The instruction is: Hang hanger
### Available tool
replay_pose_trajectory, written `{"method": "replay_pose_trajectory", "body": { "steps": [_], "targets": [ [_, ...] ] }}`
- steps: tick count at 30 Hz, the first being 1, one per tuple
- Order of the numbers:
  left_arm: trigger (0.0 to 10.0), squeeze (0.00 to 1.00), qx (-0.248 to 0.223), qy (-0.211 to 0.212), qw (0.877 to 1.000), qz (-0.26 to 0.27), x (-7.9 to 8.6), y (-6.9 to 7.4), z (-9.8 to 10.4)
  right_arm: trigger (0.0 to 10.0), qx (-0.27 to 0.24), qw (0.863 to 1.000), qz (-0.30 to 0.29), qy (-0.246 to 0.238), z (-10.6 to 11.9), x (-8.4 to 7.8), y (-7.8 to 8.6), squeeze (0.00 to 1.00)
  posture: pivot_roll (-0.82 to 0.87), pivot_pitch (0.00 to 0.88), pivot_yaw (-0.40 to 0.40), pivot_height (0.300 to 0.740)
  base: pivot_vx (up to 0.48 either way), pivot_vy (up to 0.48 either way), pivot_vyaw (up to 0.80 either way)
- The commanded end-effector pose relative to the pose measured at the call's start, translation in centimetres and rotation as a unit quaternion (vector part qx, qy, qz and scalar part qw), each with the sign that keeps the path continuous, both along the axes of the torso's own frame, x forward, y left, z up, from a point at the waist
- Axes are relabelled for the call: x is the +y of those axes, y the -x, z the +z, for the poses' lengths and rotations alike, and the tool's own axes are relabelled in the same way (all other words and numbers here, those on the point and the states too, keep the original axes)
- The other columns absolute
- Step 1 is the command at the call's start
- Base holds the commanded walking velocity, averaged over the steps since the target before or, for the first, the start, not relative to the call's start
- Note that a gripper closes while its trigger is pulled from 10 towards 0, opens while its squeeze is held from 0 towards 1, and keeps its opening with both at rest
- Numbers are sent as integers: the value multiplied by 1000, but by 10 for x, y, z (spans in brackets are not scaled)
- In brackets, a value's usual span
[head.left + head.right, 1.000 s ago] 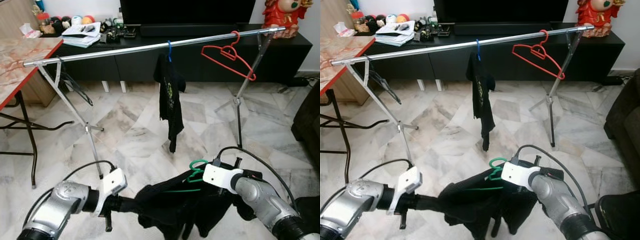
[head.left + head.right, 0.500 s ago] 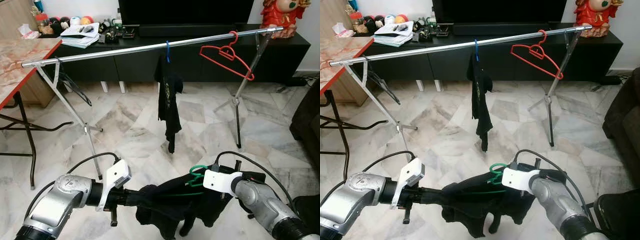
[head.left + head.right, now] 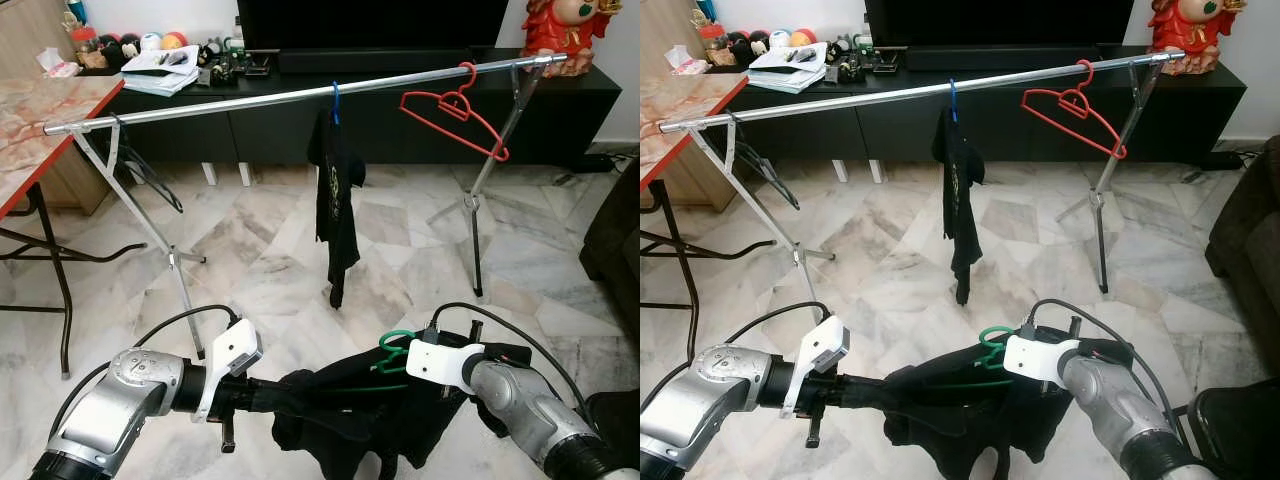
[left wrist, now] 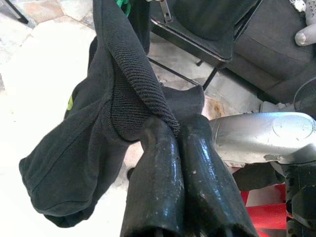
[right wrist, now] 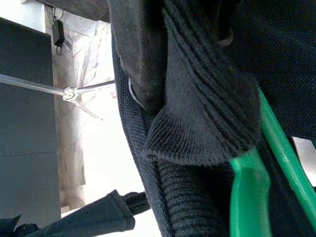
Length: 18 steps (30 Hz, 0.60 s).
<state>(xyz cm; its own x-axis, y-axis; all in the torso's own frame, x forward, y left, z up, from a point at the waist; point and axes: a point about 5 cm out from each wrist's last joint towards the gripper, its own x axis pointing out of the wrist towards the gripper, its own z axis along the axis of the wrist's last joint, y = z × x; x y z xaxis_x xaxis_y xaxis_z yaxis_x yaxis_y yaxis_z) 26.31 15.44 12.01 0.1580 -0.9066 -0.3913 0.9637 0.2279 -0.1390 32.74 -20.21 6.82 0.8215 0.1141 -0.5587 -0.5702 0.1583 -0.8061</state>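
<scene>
Well below the rail point(image 3: 300, 95), we hold the black garment point(image 3: 350, 410) stretched between both arms — likely to keep it spread on its green hanger point(image 3: 392, 350). The left gripper point(image 4: 170, 131) is pinched on a knit hem; the right gripper point(image 3: 440, 385) seems buried in cloth, its grip unreadable.
</scene>
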Motion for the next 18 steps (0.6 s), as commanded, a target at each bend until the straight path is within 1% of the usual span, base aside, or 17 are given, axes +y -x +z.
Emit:
{"method": "replay_pose_trajectory", "body": {
  "steps": [1, 3, 4, 5, 6, 7, 8, 13, 18],
  "targets": [
    [353, 0, -2, -8, 1000, 1, 9, 1, 4, 0, 4, 999, -34, 13, -3, -15, 3, 0, 21, 126, 48, 740, 0, 0, 0],
    [353, 0, -2, -8, 1000, 1, 9, 1, 4, 0, 4, 999, -34, 13, -3, -15, 3, 0, 21, 126, 48, 740, 0, 0, 0],
    [10000, 1000, -2, 4, 1000, -18, -3, 6, 13, 0, 29, 995, -41, -90, -3, 13, 1, 0, 25, 126, 52, 740, 0, 0, 0],
    [10000, 1000, -2, 11, 999, -32, -10, 10, 17, 0, 49, 984, -41, -166, 0, 31, 0, 0, 25, 126, 52, 740, 0, 0, 0],
    [10000, 1000, -2, 11, 999, -32, -10, 10, 17, 0, 49, 984, -41, -166, 0, 31, 0, 0, 25, 126, 52, 740, 0, 0, 0],
    [10000, 1000, -3, 16, 999, -42, -14, 12, 20, 0, 62, 973, -39, -217, 3, 44, -1, 0, 25, 126, 52, 740, 0, 0, 0],
    [10000, 1000, -4, 19, 999, -47, -17, 12, 21, 0, 71, 967, -34, -244, 5, 50, -1, 0, 25, 126, 51, 740, 0, 0, 0],
    [10000, 1000, -5, 18, 999, -41, -17, 11, 22, 0, 85, 965, -19, -247, 6, 53, 1, 0, 25, 125, 49, 740, 0, 0, 0],
    [10000, 1000, -9, 12, 999, -32, -16, 11, 23, 0, 93, 963, -20, -253, 7, 54, 2, 0, 23, 124, 48, 740, 0, 0, 0]
  ]
}}
